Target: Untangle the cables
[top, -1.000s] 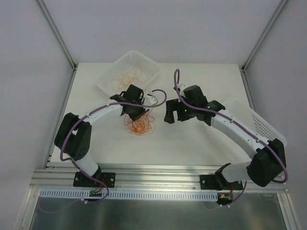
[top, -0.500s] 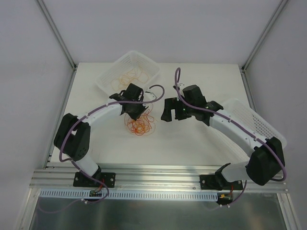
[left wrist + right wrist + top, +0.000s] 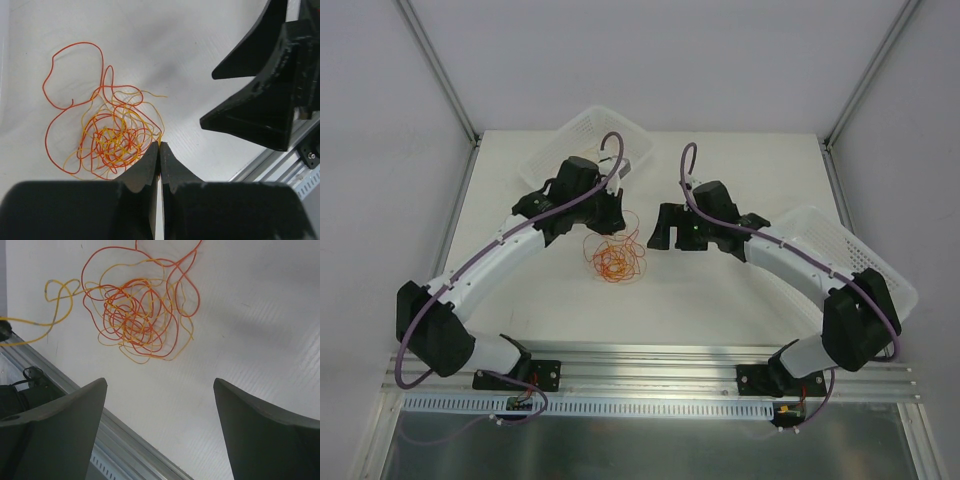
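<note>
Several thin orange and red cables (image 3: 613,258) lie knotted in curly loops on the white surface (image 3: 720,295). Fully closed, the left hand (image 3: 160,150) pinches one yellowish strand; the right hand (image 3: 160,384) gapes wide, holding nothing.

No text, label, brand, number or sign can be read in any of the three views. No lettering is made out on any surface shown.
</note>
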Available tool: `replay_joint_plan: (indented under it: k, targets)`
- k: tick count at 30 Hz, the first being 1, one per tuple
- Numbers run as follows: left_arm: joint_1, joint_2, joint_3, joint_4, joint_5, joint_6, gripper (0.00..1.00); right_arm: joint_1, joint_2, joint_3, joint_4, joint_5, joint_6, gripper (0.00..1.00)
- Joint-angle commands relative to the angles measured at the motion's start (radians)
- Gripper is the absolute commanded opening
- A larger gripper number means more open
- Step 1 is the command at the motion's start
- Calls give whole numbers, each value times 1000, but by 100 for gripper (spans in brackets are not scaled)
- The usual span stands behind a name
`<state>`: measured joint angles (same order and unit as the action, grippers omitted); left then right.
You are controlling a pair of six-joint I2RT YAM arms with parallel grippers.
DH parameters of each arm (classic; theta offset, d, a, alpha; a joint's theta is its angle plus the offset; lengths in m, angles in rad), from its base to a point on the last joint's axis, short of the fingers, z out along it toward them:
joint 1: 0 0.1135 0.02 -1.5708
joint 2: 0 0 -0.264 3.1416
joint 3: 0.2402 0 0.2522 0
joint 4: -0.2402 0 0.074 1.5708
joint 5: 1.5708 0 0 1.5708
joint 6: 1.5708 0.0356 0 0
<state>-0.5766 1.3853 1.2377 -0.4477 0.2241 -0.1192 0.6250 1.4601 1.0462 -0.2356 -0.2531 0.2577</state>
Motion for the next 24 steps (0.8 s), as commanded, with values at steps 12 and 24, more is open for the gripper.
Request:
replay_joint_plan:
  k: [12,24]
  targets:
    - [-37,-202,147,-2,1,-204,0,51,232,29,231,-35,161,86]
    - [-40,-262,242,-2,26,-252,0,78,391,68,291,-14,190,76]
